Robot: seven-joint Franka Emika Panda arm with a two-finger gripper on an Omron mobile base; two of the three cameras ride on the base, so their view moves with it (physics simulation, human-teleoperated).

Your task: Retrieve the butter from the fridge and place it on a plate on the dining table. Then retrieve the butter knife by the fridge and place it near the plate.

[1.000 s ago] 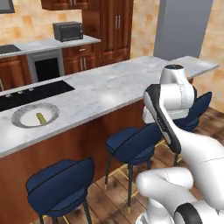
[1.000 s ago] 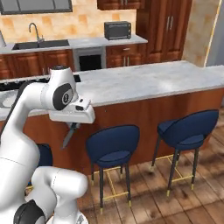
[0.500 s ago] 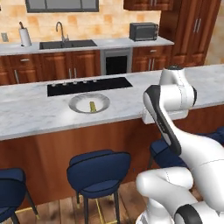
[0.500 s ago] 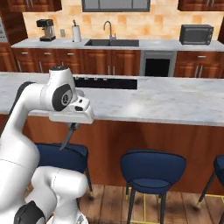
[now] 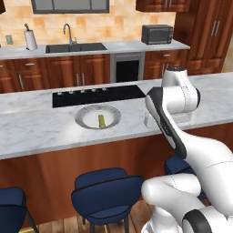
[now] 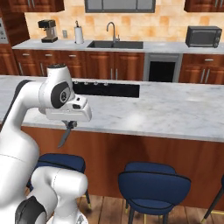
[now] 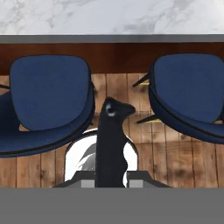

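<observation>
Driving of the base has swung both base views: the plate point(image 5: 98, 117) with the butter point(image 5: 101, 120) on it now lies nearly straight ahead on the counter point(image 5: 41, 127), where earlier it sat far left. The hand point(image 6: 67, 127) is closed on the butter knife point(image 7: 111, 144), so the knife delivery remains. Blue stools point(image 7: 50, 98) stand below; sink point(image 5: 75, 47) and microwave point(image 5: 156, 34) line the back wall.

Even, bright rendered light, no clear source. Soft shadows under dining table point(image 5: 41, 132) edge & stools point(image 6: 153, 183). Soft glare spots on the marble counter. Base views slightly soft, low-res; hand view sharp enough, no edge distortion.
</observation>
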